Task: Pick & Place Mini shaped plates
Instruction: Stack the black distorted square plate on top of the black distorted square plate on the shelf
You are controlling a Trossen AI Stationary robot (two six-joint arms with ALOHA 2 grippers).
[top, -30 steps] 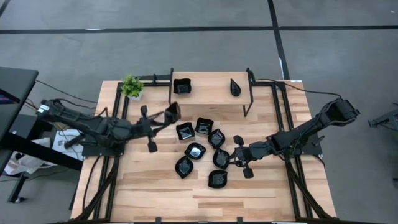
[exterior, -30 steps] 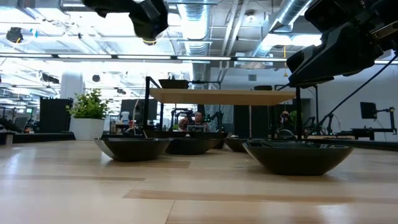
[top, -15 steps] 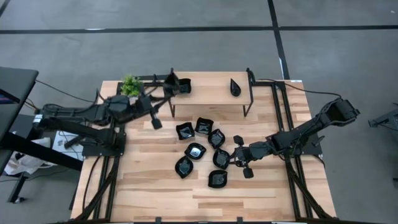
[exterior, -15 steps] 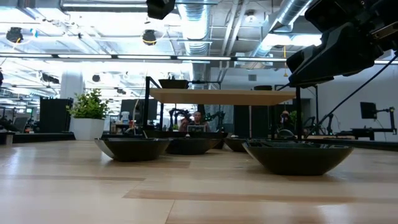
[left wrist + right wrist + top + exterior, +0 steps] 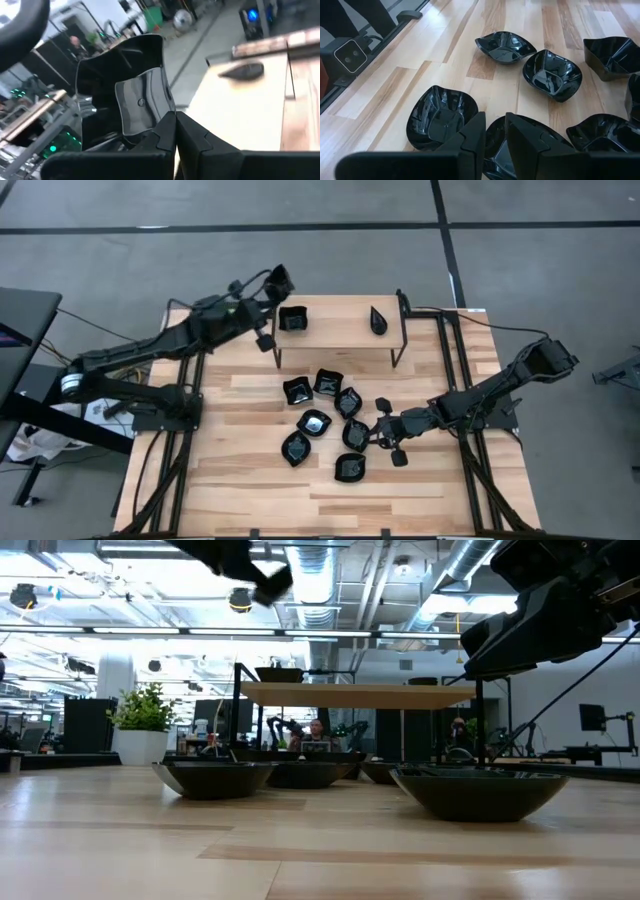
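Observation:
My left gripper is high above the far left corner of the wooden shelf, shut on a squarish black mini plate. On the shelf sit a square plate and a teardrop plate. Several more black plates rest on their bases in a cluster mid-table. My right gripper stands low at the cluster's right side, slightly open above the plates. My left gripper pinches the plate's rim between its two fingers. The fingers come from the table's left, nearly level. The plate stands on edge beyond the fingertips, lifted clear of shelf and table. My right gripper has both fingers above the plates, with nothing between them. The fingers slant down from the table's right side. The plates below sit on the table.
A small green potted plant stands at the far left, beside the shelf's black posts. Black rails run along both table sides. Bare wood lies along the near edge.
My left gripper has swung from beside the shelf's left post toward the far edge and up, turning as it went. It carries the plate, now high over the shelf's far left corner. It stays shut.

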